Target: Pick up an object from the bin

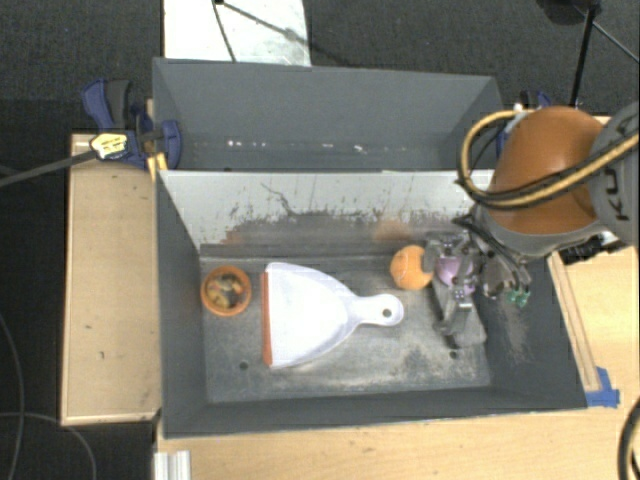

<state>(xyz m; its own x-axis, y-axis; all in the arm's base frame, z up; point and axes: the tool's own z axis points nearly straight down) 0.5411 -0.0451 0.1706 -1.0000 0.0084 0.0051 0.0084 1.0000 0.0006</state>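
I count three loose things in the grey bin (330, 203): one white dustpan (305, 318), one orange ball (408, 267) and one small round orange cup (226, 291).

The cup stands at 9 o'clock on the bin floor, and something brownish-yellow lies in it, though I cannot tell what. The dustpan lies flat in the middle. Its orange lip is on the 9 o'clock side, just beside the cup, and its short handle points toward 3 o'clock. The ball rests at about 2 o'clock, near the back wall, just past the end of that handle.

My gripper (458, 326) is low over bare floor at about 3 o'clock in the bin. The ball is the nearest thing to it, at about 10 o'clock from it, and the dustpan handle is at its 9 o'clock. I cannot tell whether my gripper is wide or narrow, and I see nothing held in it. A purple bit (449, 265) shows just beside the ball at its 3 o'clock; I cannot tell whether it belongs to me or to the bin
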